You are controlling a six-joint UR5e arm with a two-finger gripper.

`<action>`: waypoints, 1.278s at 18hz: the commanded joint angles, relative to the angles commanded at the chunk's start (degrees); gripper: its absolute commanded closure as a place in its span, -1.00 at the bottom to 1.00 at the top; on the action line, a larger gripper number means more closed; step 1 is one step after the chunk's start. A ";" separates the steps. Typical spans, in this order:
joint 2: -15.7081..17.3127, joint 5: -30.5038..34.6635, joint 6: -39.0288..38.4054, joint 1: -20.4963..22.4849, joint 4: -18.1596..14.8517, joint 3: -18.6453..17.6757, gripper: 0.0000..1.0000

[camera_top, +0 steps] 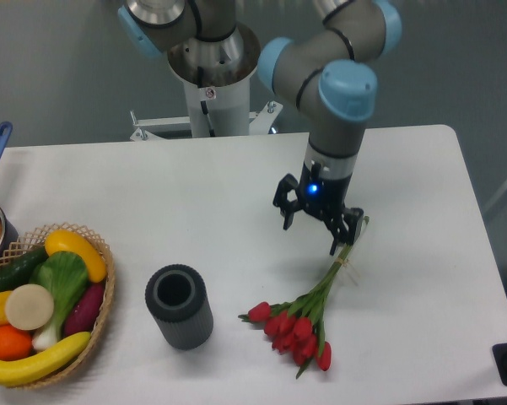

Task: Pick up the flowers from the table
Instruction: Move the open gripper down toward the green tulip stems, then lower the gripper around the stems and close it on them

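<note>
Behind the claw (314, 233), flowers (306, 310) stem tips partly hidden, fingers spread

Red tulip bunch (308, 310) flat on table (194, 194)

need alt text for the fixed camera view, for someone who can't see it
A robot arm's open gripper hovers over the white table by the stem end of a bunch of red tulips, not yet holding them. Left of the flowers stands a dark grey ribbed cylinder; a wicker basket of fruit and vegetables sits at the left edge.
</note>
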 joint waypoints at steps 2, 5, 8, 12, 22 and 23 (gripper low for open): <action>-1.50 -0.88 -0.09 0.17 0.00 0.88 -1.00; -4.05 -1.05 -0.09 0.53 0.00 2.81 -1.00; -7.47 -1.41 0.00 0.88 0.09 3.70 -1.00; -9.76 -1.50 -0.09 0.79 2.63 4.49 -1.00; -12.14 -1.23 -0.18 0.26 3.60 5.02 -1.00; -12.14 -1.23 -0.18 0.26 3.69 4.84 -1.00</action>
